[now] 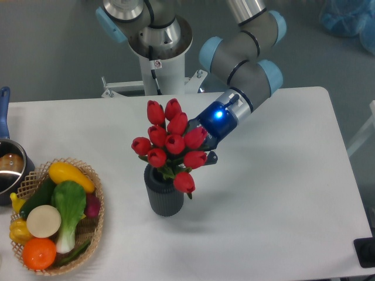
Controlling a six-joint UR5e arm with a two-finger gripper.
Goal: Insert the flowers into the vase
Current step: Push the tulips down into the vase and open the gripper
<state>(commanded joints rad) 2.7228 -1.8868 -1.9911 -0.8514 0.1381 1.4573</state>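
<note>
Single fixed view of the white bench (pixel 281 175). The bunch of red artificial tulip buds on short green stems (pixel 171 140) is sitting at the centre of the frame, its stems reaching down into the round mouth of the dark grey, finely ribbed cylindrical vase (pixel 164 198); one bud is drooping over the rim at four o'clock. The arm is reaching in from one o'clock, and its hand (pixel 206 153) is lying against the bunch at the three-o'clock side, mostly hidden behind the buds, so whether it is clenched on the stems or released cannot be told.

Handling, as a judgement: the bunch is looking light and springy, the heads soft and easily splayed, the stems flexible rather than stiff. The bundled stems just under the heads are offering the only firm hold; pressing on the buds would be deforming them. The vase is appearing narrow and tall for its base, and the bunch is spreading wider than its mouth, so a sideways pull while withdrawing could be tipping it or dragging the flowers out.

At eight o'clock a round wicker basket of colourful toy vegetables (pixel 96 202) is standing well apart; at nine o'clock a metal pot with a blue handle (pixel 10 167) is cut by the frame edge.
</note>
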